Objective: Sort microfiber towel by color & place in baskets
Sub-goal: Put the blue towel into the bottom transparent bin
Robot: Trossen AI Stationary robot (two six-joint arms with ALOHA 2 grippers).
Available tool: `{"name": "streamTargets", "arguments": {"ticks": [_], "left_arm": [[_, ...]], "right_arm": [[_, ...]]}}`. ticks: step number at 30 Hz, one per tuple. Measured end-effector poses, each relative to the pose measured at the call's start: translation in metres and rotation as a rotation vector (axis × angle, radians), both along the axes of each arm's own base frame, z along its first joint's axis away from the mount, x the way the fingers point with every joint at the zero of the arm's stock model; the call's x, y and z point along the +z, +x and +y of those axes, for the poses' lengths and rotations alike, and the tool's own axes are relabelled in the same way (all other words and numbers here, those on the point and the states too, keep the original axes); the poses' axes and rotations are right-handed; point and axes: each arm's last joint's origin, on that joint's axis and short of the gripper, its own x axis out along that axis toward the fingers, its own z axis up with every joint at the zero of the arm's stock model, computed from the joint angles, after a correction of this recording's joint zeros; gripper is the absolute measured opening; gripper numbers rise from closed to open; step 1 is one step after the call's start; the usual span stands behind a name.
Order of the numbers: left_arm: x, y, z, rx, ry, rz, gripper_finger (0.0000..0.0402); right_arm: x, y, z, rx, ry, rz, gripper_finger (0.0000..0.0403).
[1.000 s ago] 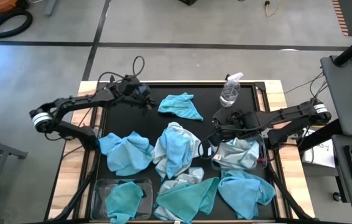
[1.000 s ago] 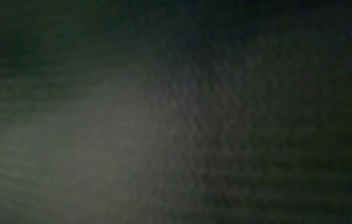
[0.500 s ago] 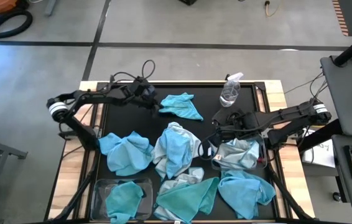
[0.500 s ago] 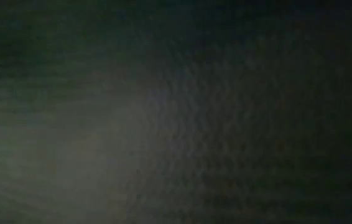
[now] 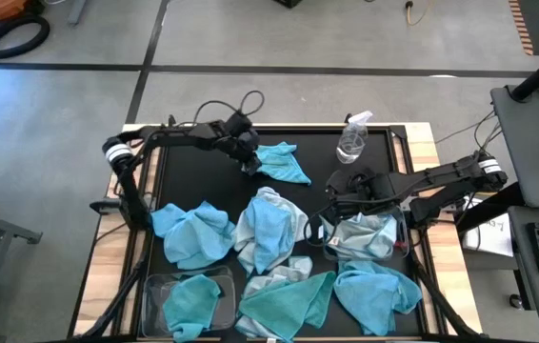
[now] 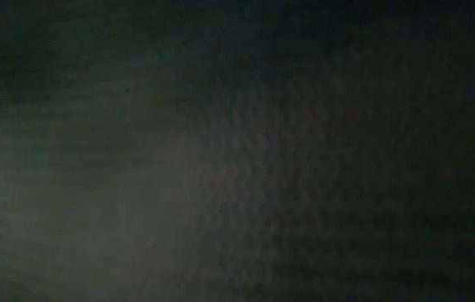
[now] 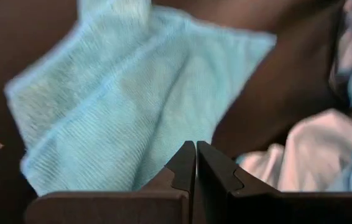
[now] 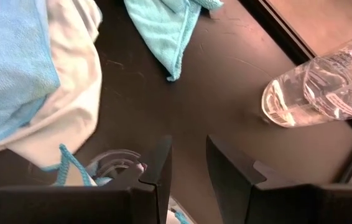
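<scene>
Left hand (image 5: 250, 164): fingers pressed together, holding nothing; positioned at the edge of the lone sky-blue microfiber towel (image 5: 281, 162) at the far side of the black desk (image 5: 189, 176), probably staged for a pick.
Left wrist view: closed fingertips (image 7: 195, 163) point at the same sky-blue towel (image 7: 123, 106).
Right hand (image 5: 329, 211): fingers partly apart, nothing visibly held; hovers between the clear plastic spray bottle (image 5: 352, 143) and the pale whitish-blue towel (image 5: 365, 235).
Remaining towels: heaped mid-desk, colours mixed, so sorting is judged far from complete.
Clear rectangular plastic basket (image 5: 153, 286): near-left corner; contains one teal towel (image 5: 191, 307).
Second basket: cannot tell.
Low view: dark, nothing legible.
</scene>
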Motion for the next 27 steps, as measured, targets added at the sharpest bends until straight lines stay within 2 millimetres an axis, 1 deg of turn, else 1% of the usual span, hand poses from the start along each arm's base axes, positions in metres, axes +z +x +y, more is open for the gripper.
{"name": "streamTargets", "arguments": {"ticks": [6,9,12,15,18,21,27], "left_arm": [[0.011,0.020,-0.005,-0.143,-0.011,0.134,0.0000],[0.018,0.031,-0.007,-0.180,0.015,0.188,0.0000],[0.018,0.040,-0.005,-0.185,0.032,0.246,0.0000],[0.015,0.047,-0.001,-0.205,0.025,0.290,0.0000],[0.008,0.052,0.001,-0.223,-0.010,0.345,0.0006],[0.001,0.055,0.001,-0.252,-0.044,0.402,0.0023],[-0.011,0.060,-0.004,-0.297,-0.092,0.466,0.0071]], "right_arm": [[0.000,-0.002,0.000,0.010,-0.006,0.023,0.0093],[0.000,-0.002,0.000,0.017,-0.009,0.028,0.0093],[0.000,-0.002,0.000,0.018,-0.010,0.029,0.0093],[-0.001,-0.002,0.000,0.019,-0.010,0.031,0.0093],[-0.001,-0.002,0.000,0.023,-0.012,0.039,0.0093],[-0.001,-0.003,0.000,0.026,-0.014,0.043,0.0093],[-0.001,-0.003,-0.001,0.040,-0.019,0.057,0.0093]]}}
